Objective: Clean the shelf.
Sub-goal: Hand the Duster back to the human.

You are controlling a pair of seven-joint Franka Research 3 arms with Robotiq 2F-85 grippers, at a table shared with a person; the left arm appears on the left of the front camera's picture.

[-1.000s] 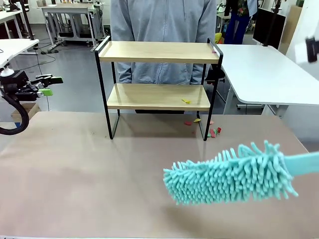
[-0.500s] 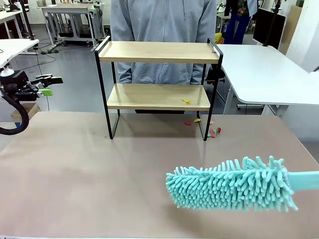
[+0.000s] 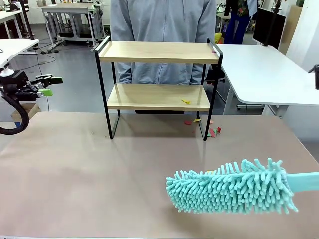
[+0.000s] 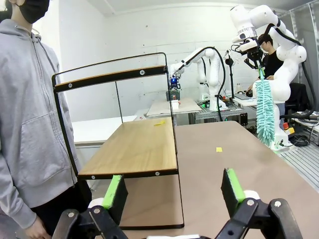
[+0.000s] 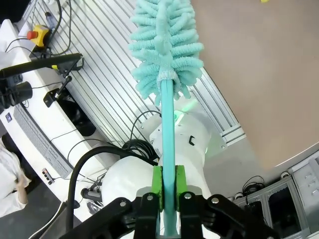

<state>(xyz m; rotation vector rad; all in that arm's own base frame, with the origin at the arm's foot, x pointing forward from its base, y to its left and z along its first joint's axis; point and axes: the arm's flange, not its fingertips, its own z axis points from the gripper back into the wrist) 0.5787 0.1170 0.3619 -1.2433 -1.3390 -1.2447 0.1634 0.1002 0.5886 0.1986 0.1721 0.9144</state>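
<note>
Two light wooden boards in a thin black metal frame make up the small shelf (image 3: 158, 84), which stands in the upper middle of the front frame, on the far part of the brown table (image 3: 75, 174), with a person in a grey zip hoodie (image 3: 162, 20) right behind it. A small yellow scrap (image 3: 186, 101) lies on the lower board toward its right end, and a few red and yellow scraps (image 3: 213, 131) lie on the table by the shelf's right foot.

In the lower right of the front frame a fluffy turquoise microfibre duster (image 3: 232, 188) hangs just above the table, its flat handle running off the right edge. In the right wrist view the right gripper (image 5: 168, 185) has its green pads pressed together on that handle, at the bottom centre of the frame, with the duster head reaching up toward the top.

The left gripper (image 3: 47, 85) sits at the left edge of the front frame, well apart from the shelf; in the left wrist view its fingers (image 4: 115, 193) stand spread wide with nothing between them, and the shelf fills the left middle of that frame, seen end-on.
</note>
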